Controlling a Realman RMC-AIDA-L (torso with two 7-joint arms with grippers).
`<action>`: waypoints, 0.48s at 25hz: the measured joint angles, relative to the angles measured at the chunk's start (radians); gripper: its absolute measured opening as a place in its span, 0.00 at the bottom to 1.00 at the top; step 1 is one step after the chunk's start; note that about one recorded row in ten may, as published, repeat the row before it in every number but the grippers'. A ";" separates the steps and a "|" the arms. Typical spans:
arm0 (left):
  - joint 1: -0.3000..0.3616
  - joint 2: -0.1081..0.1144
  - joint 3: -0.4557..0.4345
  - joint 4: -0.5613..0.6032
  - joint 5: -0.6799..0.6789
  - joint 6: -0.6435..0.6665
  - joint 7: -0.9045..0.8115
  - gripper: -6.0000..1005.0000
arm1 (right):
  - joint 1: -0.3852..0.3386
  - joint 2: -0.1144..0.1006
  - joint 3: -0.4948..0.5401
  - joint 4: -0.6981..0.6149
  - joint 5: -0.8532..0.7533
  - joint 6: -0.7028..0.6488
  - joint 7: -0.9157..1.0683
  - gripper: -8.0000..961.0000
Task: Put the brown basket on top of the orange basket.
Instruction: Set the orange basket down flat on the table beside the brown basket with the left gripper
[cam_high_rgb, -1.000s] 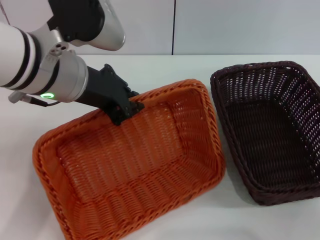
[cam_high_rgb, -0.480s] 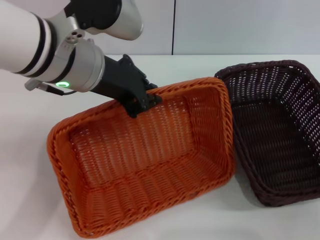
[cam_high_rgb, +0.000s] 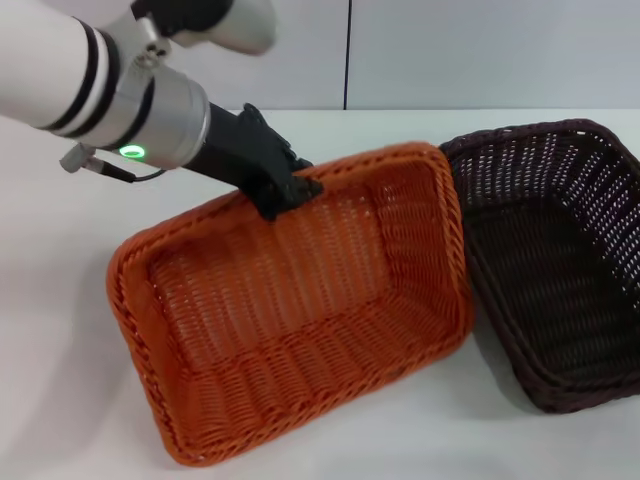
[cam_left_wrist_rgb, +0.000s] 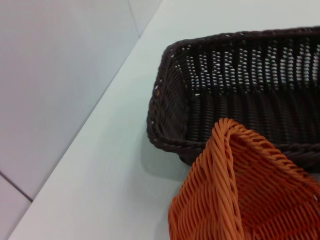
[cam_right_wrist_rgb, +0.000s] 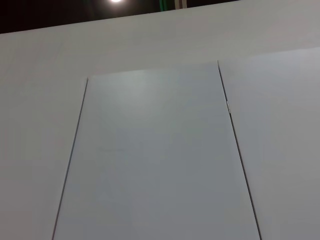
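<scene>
Clamped by the left gripper (cam_high_rgb: 285, 193) at its far braided rim: bright orange rectangular wicker basket (cam_high_rgb: 300, 310), empty, tilted, its right corner overlapping the empty dark brown wicker basket (cam_high_rgb: 560, 260) near the white worktop's (cam_high_rgb: 60, 330) right edge.

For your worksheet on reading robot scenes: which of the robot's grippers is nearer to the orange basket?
Left. The left gripper is clamped on the far rim of the orange basket, tilting it up. The right gripper is out of sight in every view.
</scene>
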 joint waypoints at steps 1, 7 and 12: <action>0.000 0.000 0.000 0.000 0.000 0.000 0.000 0.27 | 0.000 0.000 0.000 0.000 0.000 0.000 0.000 0.86; -0.004 0.002 -0.037 0.042 -0.022 0.050 0.010 0.28 | -0.001 0.000 -0.002 0.000 0.000 0.000 0.000 0.86; -0.004 0.002 -0.023 0.028 -0.023 0.050 0.018 0.34 | -0.001 0.000 -0.005 -0.001 0.000 -0.005 0.000 0.86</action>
